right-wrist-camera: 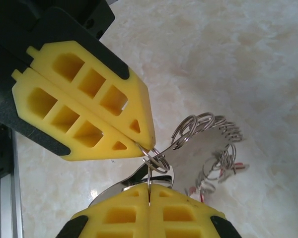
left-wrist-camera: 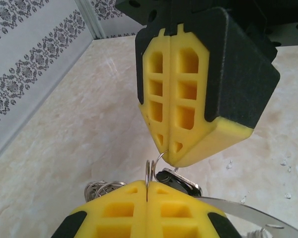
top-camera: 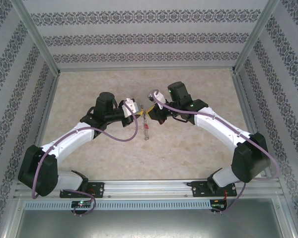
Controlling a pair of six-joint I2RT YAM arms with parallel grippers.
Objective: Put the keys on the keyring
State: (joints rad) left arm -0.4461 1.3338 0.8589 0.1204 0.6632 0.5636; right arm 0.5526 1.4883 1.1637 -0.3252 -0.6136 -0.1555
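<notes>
The left tool [right-wrist-camera: 147, 145] and the right tool [right-wrist-camera: 149, 187] meet tip to tip, each clamped on thin wire of the keyring [right-wrist-camera: 198, 148], which hangs between them above the marbled desk [top-camera: 188, 153], with a black-headed key [left-wrist-camera: 175, 179] just beside the pinch.

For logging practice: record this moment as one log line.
left gripper: shut on keyring | right gripper: shut on keyring | pose: facing, close together
</notes>
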